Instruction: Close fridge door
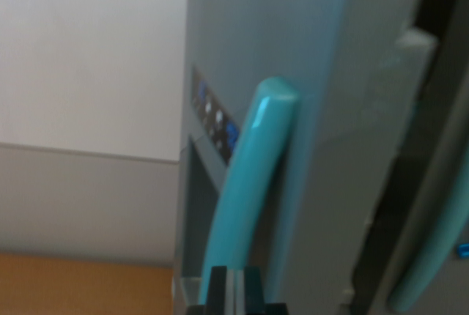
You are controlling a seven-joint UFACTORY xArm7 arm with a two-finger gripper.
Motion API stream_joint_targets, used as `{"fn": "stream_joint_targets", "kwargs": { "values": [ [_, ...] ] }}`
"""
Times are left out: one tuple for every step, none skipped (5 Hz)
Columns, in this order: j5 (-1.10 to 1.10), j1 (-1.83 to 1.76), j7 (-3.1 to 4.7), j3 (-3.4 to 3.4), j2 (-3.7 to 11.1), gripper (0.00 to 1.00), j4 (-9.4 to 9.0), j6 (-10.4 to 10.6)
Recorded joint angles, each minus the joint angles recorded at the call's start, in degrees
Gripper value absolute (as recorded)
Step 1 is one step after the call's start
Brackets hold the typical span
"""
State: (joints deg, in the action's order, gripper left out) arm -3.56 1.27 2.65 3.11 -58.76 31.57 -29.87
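In the wrist view, the grey toy fridge door (293, 73) fills the middle, with its long curved teal handle (249, 183) (blurry) just above the black gripper (234, 289). I cannot tell if the pincer is open.

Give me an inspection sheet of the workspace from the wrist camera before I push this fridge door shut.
Surface: wooden top at lower left, bare where visible.
Job's things: grey fridge door with a teal handle fills the frame centre; a dark gap shows at its right edge, so it looks not fully closed. A blue-lit control panel sits on the door left of the handle. A second teal handle is at the wrist view's right.
Clutter: nothing seen.
Grippers: only the dark tip of the tool shows at the bottom edge, below the handle; open or shut cannot be told.
Cables: nothing seen.
Surroundings: plain pale wall behind; image is blurred.
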Motion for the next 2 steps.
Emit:
{"fn": "stream_joint_targets", "kwargs": {
  "values": [
    [0.00, 0.00, 0.00, 0.83, 2.68, 1.00, 0.81, 0.01],
    [0.00, 0.00, 0.00, 0.83, 2.68, 1.00, 0.81, 0.01]
  ]
}}
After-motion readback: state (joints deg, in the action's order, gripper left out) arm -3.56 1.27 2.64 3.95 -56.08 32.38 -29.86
